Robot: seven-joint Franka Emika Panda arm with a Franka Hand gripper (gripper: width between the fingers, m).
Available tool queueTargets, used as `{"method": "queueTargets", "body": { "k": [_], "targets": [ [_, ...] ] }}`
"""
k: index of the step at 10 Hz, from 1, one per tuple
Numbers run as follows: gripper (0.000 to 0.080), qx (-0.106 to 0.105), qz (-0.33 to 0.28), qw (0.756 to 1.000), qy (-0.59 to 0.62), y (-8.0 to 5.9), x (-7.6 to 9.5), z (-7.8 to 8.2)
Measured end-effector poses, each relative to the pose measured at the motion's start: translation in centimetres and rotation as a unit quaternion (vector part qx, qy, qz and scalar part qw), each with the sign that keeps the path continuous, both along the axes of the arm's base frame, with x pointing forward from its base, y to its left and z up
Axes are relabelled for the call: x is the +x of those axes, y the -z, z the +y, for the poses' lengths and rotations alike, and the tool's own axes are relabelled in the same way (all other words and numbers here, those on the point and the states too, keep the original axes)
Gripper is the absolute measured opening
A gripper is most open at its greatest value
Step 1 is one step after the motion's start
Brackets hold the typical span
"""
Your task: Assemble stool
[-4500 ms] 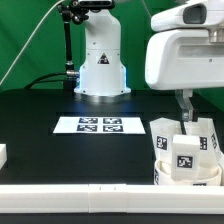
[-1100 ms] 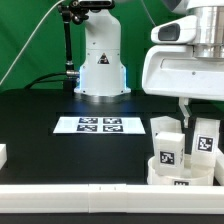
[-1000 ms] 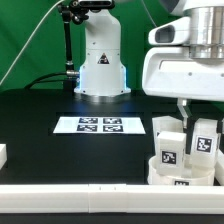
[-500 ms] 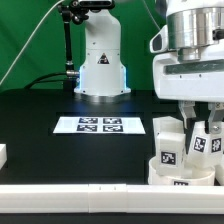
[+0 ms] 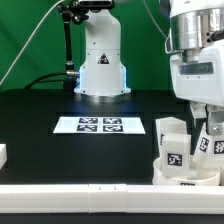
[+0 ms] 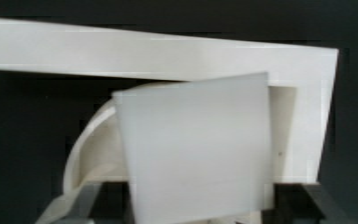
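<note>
The round white stool seat lies at the front on the exterior view's right. A tagged white leg stands upright on it. My gripper comes down from above, shut on a second tagged leg, which leans tilted on the seat beside the first. In the wrist view this leg fills the gap between my gripper's dark fingers, and the seat's curved rim shows beside it. The held leg's foot is hidden.
The marker board lies mid-table before the robot base. A long white rail runs along the front edge and also shows in the wrist view. A small white piece sits at the exterior view's left edge.
My hand has turned about its vertical axis over the seat, with the held leg in it. It now shows narrower in the exterior view. The other leg and the seat have shifted a little.
</note>
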State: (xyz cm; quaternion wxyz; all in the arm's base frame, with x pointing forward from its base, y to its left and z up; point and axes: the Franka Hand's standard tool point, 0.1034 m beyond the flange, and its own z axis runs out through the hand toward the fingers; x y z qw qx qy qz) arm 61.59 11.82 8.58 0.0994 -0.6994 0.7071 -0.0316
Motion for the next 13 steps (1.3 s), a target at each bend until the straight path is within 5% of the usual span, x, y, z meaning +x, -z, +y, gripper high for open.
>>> {"method": "queueTargets", "body": {
  "k": [3, 7, 10, 12, 13],
  "targets": [
    [0.0341, 0.018, 0.007, 0.997, 0.079, 0.0, 0.0, 0.1],
    [0.0341, 0.087, -0.018, 0.948, 0.304, 0.2, -0.5, 0.2],
    [0.0342, 0.092, -0.017, 0.945, 0.314, 0.3, -0.6, 0.3],
    [0.0619, 0.081, 0.015, 0.964, 0.253, -0.3, -0.3, 1.1],
    [0.0640, 0.084, 0.017, 0.965, 0.248, -1.0, 0.3, 1.4]
  ]
}}
